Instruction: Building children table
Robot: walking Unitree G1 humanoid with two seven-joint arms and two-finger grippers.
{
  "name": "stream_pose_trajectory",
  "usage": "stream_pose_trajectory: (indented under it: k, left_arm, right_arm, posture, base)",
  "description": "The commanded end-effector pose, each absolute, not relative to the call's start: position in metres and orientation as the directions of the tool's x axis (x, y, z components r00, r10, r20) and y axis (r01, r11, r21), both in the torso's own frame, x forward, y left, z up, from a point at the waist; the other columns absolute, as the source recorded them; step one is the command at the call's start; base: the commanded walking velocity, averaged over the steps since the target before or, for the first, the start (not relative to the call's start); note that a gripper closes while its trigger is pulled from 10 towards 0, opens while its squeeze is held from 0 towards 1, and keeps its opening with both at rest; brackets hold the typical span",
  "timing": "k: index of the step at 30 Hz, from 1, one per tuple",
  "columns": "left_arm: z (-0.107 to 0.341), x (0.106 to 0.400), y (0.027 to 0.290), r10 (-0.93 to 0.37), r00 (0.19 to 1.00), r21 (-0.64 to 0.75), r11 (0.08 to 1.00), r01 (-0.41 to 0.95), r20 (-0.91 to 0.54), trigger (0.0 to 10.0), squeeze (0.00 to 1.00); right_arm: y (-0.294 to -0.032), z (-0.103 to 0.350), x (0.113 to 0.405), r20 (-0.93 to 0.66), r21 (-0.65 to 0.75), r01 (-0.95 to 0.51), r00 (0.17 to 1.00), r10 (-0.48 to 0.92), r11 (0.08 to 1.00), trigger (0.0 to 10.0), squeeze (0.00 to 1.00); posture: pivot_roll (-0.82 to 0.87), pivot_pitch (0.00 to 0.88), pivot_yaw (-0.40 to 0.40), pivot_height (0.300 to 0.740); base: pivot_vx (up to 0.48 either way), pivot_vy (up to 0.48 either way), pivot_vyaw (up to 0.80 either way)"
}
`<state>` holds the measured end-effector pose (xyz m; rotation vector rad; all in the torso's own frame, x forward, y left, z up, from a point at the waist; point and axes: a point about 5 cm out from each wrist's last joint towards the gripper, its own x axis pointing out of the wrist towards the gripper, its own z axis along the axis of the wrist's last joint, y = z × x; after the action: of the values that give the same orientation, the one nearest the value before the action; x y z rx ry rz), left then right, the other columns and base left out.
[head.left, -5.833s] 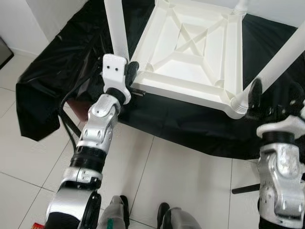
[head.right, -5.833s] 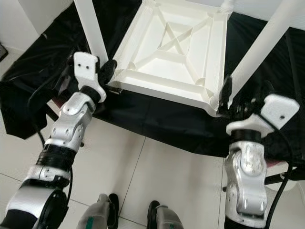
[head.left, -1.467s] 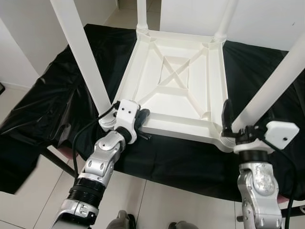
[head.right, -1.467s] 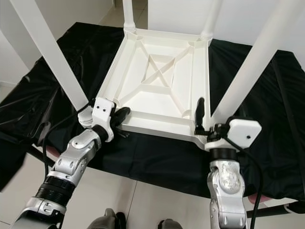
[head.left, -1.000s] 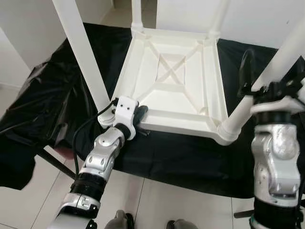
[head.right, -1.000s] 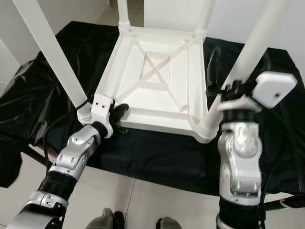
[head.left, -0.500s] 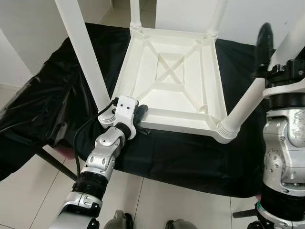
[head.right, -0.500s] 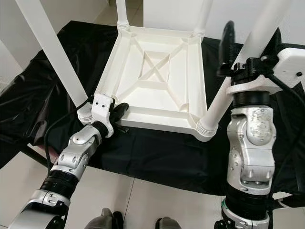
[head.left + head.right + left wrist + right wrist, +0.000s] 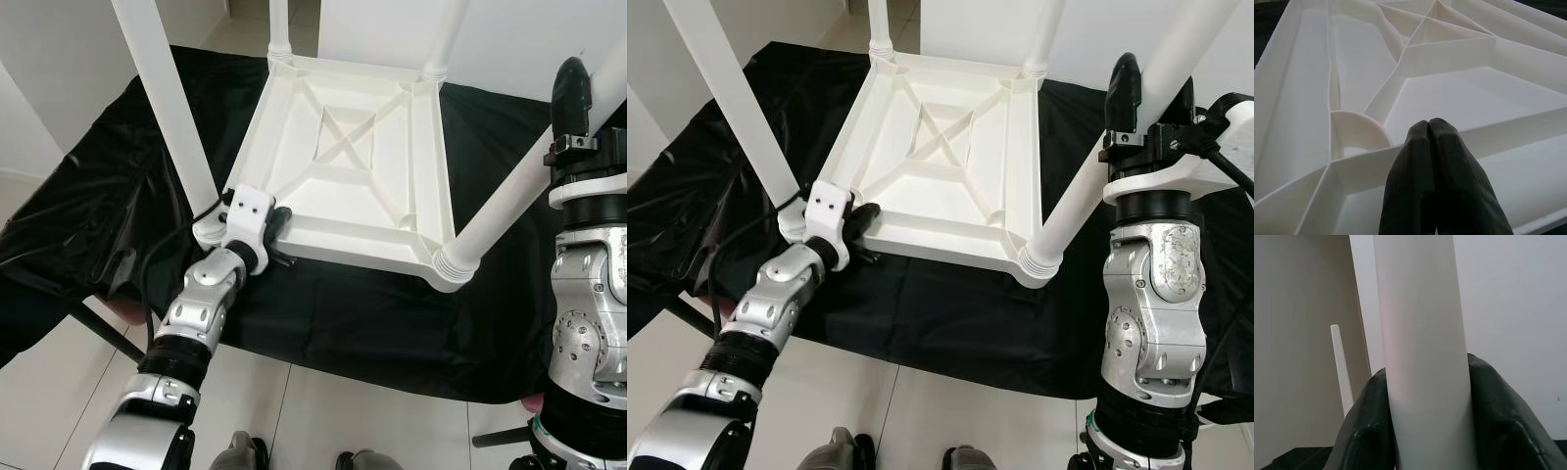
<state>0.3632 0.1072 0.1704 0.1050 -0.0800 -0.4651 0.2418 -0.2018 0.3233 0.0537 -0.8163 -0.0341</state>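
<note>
The upturned table (image 9: 353, 166) at frame centre looks like smooth white plastic with a soft sheen, ribbed underneath. Beneath it, a black sheet (image 9: 88, 225) lies crinkled and glossy like plastic film. At lower left, the floor tiles (image 9: 39, 392) appear pale and polished.

I see: white table (image 9: 353, 166), cross-ribbed underside | white legs (image 9: 171, 108) | black cloth (image 9: 118, 206) on bench | pale floor tiles (image 9: 294, 411) | black gripper fingers (image 9: 1437, 186)

Upturned white table (image 9: 353, 166) on black-sheeted surface (image 9: 118, 196).
</note>
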Motion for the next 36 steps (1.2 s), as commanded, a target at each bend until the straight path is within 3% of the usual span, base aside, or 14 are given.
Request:
stream_pose_trajectory:
  k: [1, 10, 13, 21, 26, 27, 36]
  left_arm:
    - [0.167, 0.369, 0.168, -0.159, 0.987, 0.101, 0.983, 0.155, 0.037, 10.0, 0.0]
    - [0.182, 0.378, 0.156, -0.163, 0.984, 0.102, 0.983, 0.155, 0.075, 10.0, 0.0]
    - [0.199, 0.387, 0.154, -0.158, 0.981, 0.126, 0.982, 0.144, 0.11, 10.0, 0.0]
    - [0.24, 0.397, 0.155, -0.172, 0.966, 0.165, 0.976, 0.141, 0.193, 10.0, 0.0]
    - [0.29, 0.402, 0.141, -0.242, 0.925, 0.209, 0.96, 0.185, 0.294, 10.0, 0.0]
    - [0.313, 0.401, 0.126, -0.289, 0.899, 0.237, 0.947, 0.217, 0.33, 10.0, 0.0]
    - [0.358, 0.394, 0.092, -0.367, 0.841, 0.272, 0.923, 0.274, 0.398, 10.0, 0.0]
  right_arm:
    - [-0.238, 0.314, 0.232, 0.696, 0.197, 0.168, 0.67, -0.258, 0.966, 0.0, 0.0]
    - [-0.247, 0.318, 0.221, 0.697, 0.283, 0.176, 0.638, -0.329, 0.943, 0.0, 0.0]
    - [-0.269, 0.311, 0.212, 0.658, 0.375, 0.266, 0.599, -0.457, 0.888, 0.0, 0.0]
    - [-0.298, 0.277, 0.201, 0.546, 0.425, 0.416, 0.59, -0.594, 0.804, 0.0, 0.0]
    - [-0.318, 0.242, 0.198, 0.414, 0.502, 0.489, 0.589, -0.694, 0.714, 0.0, 0.0]
    - [-0.32, 0.223, 0.203, 0.348, 0.515, 0.507, 0.613, -0.709, 0.691, 0.0, 0.0]
    - [-0.319, 0.179, 0.213, 0.21, 0.535, 0.525, 0.676, -0.706, 0.662, 0.0, 0.0]
  posture:
    - [0.04, 0.162, 0.017, 0.74]
    - [0.03, 0.172, 0.03, 0.74]
    - [0.03, 0.174, 0.032, 0.74]
    - [0.04, 0.177, 0.038, 0.74]
    - [0.04, 0.177, 0.041, 0.74]
    - [0.05, 0.177, 0.042, 0.74]
    - [0.08, 0.176, 0.035, 0.74]
  base:
    - [0.0, 0.0, 0.0]
    - [0.0, 0.0, 0.0]
    - [0.0, 0.0, 0.0]
    - [0.0, 0.0, 0.0]
    - [0.0, 0.0, 0.0]
    - [0.0, 0.0, 0.0]
    - [0.0, 0.0, 0.0]
